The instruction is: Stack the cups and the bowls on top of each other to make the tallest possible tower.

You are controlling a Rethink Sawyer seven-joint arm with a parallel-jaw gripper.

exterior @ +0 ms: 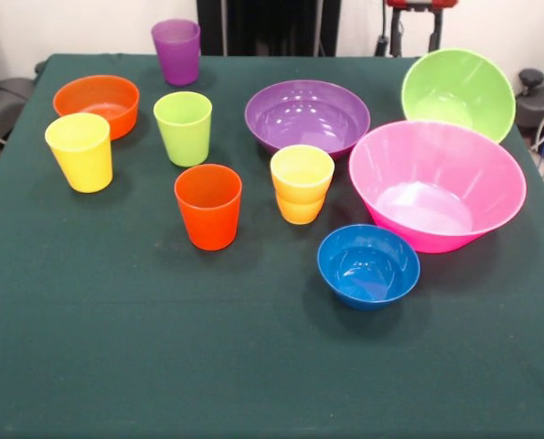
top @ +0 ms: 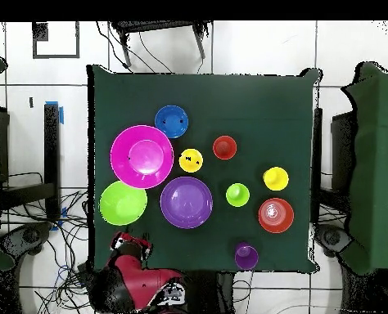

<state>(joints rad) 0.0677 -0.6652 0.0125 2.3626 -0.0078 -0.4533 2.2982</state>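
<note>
All cups and bowls but the tilted lime green bowl stand upright and mouth up on the dark green table. Purple cup is at the far edge, left of centre, with the lime green cup, yellow cup and orange cup nearer. The yellow-orange cup stands in the middle and looks like two nested cups. The orange bowl is at the left. The purple bowl, lime green bowl, big pink bowl and blue bowl are at the right. The red arm reaches over the table's far edge; its gripper is not clear.
The near edge of the table holds nothing but cloth. In the overhead view the pink bowl and lime green bowl sit close together by the table's left edge. Cables and stands lie on the floor around the table.
</note>
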